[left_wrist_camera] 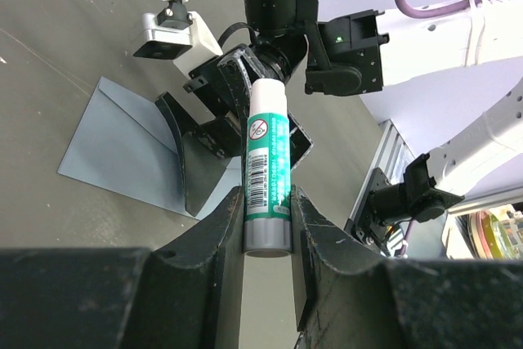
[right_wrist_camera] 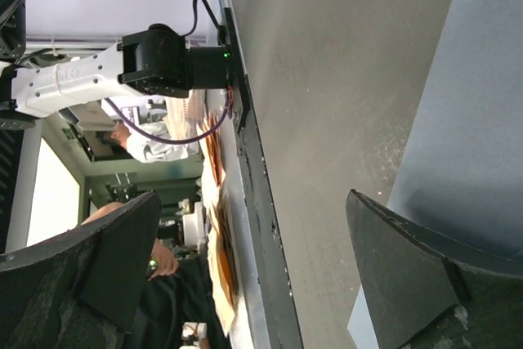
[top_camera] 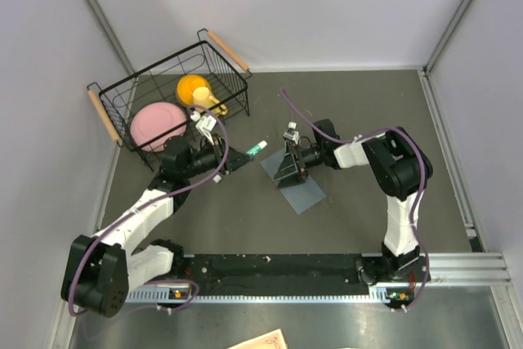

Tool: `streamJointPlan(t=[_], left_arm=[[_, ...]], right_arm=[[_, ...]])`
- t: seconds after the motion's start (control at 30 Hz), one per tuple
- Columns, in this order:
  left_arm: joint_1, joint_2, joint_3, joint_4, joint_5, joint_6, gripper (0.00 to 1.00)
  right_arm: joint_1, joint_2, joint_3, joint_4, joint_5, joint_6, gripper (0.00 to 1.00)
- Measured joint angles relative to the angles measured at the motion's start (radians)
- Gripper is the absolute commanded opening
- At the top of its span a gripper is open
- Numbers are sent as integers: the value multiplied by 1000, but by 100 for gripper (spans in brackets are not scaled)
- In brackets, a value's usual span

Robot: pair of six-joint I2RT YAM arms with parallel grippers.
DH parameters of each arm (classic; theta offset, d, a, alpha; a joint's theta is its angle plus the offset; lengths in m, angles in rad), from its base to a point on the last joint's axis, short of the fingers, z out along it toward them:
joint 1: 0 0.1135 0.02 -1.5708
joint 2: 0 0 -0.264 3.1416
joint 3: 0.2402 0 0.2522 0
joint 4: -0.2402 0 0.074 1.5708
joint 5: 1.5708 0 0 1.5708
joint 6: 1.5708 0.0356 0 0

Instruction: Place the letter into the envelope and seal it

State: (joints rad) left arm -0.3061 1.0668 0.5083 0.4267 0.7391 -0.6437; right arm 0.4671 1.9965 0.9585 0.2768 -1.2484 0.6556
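One envelope [top_camera: 306,194], blue-grey, lies flat near the middle of the dark bench [top_camera: 368,112]. Its far end is covered from above by the right claw [top_camera: 290,167] and its contents cannot be made out, while bare bench lies open to its right and near sides. Right claw: spread wide and empty, fingers pointed nearly level over the envelope, the arm reaching in from the right. Left claw [top_camera: 237,158]: clamped on a white-and-green glue stick [top_camera: 257,149] aimed toward the envelope, with a wire basket [top_camera: 145,67] close behind.
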Motion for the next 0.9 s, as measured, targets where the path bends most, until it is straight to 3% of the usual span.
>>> streamJointPlan(t=[0.4, 0.9], left_arm=[[8, 24, 28, 6, -5, -1, 0], [12, 15, 29, -40, -51, 6, 0]], right_arm=[[-29, 94, 20, 74, -58, 112, 94], [-31, 117, 83, 11, -17, 114, 95]])
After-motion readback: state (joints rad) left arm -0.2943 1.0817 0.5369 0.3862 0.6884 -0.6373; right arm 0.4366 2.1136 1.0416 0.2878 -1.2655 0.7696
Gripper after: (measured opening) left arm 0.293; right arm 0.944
